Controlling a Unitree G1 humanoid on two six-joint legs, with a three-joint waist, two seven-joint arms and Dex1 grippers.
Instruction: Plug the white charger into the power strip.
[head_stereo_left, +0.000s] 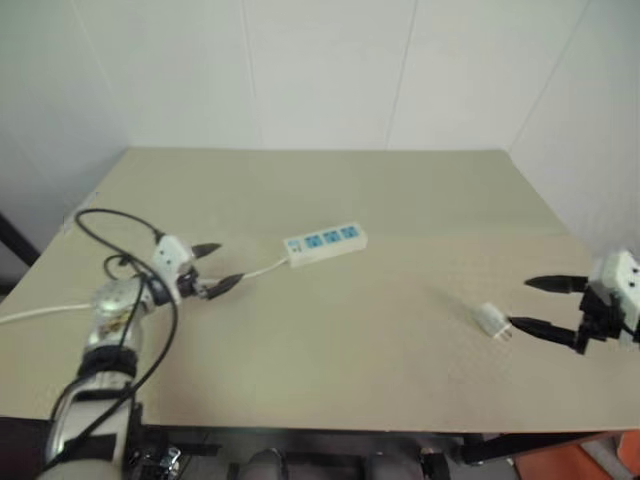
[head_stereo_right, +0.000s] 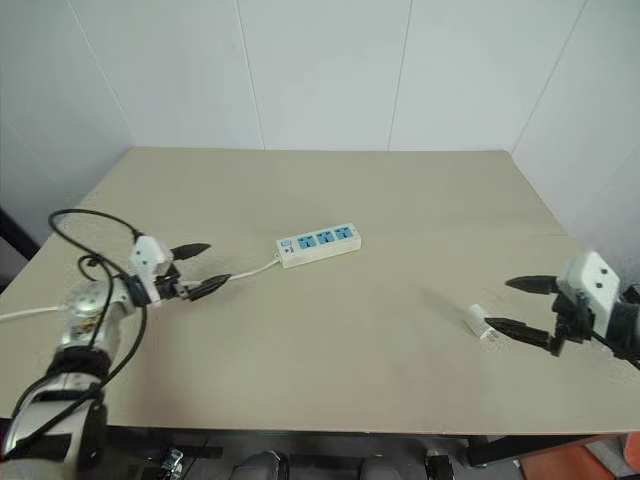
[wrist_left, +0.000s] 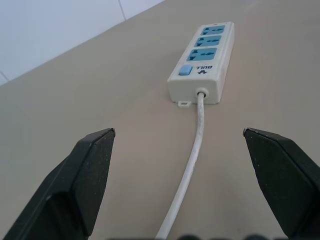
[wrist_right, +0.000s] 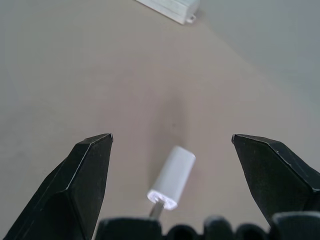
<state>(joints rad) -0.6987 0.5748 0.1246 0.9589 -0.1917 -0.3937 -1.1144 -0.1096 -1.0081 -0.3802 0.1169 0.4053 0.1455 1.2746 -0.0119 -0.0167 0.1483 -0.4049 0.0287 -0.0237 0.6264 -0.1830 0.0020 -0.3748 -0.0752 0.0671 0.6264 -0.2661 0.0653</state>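
Observation:
The power strip (head_stereo_left: 325, 243) is a white bar with blue sockets, lying flat near the middle of the beige table, its white cord (head_stereo_left: 262, 270) running off toward my left arm. My left gripper (head_stereo_left: 222, 266) hovers open over that cord, its black fingers pointing at the strip's switch end (wrist_left: 186, 70). The white charger (head_stereo_left: 491, 320) lies on its side at the right of the table, prongs toward my right gripper (head_stereo_left: 532, 304). That gripper is open, and the charger (wrist_right: 172, 177) lies ahead of and below its spread fingers, untouched.
The table (head_stereo_left: 400, 200) is backed by white walls at the rear and right. A black cable (head_stereo_left: 110, 225) loops over my left arm above the table's left edge. Bare tabletop lies between the strip and the charger.

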